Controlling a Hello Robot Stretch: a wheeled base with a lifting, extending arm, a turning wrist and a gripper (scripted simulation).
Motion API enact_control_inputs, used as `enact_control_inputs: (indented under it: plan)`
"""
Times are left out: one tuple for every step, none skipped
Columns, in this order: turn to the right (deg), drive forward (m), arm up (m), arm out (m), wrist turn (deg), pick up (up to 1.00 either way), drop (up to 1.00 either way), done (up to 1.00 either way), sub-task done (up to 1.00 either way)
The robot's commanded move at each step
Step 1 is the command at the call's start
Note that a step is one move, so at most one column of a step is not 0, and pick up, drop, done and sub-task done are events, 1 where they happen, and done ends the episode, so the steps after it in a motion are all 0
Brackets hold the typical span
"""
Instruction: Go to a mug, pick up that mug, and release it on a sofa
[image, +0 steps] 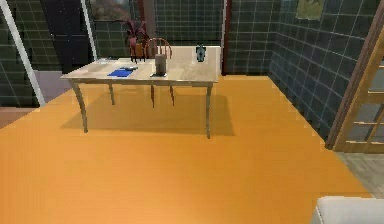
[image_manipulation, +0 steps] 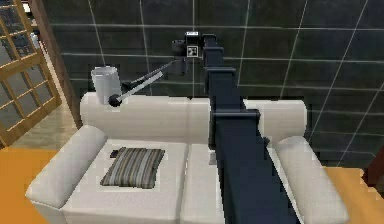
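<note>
Over sofa back: pale grey cylindrical mug, upright.

The forward view looks ahead and slightly down across orange floor to a pale wooden table well away from the cream cushioned sofa, the arm side view faces that sofa close up, and both catch the wood-framed door beside it.

This is looking like somebody's home: cream sofa sitting at 6 o'clock in the arm side view with a striped cushion on it, dining table and chair standing at the forward view's 11 o'clock.
</note>
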Motion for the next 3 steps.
enact_control_inputs:
  plan:
    - [0.0, 0.00, 0.00, 0.00, 45.0, 0.00, 0.00, 0.00, 0.00]
    - [0.0, 0.00, 0.00, 0.00, 36.0, 0.00, 0.00, 0.00, 0.00]
    - [0.0, 0.00, -0.40, 0.00, 0.0, 0.00, 0.00, 0.00, 0.00]
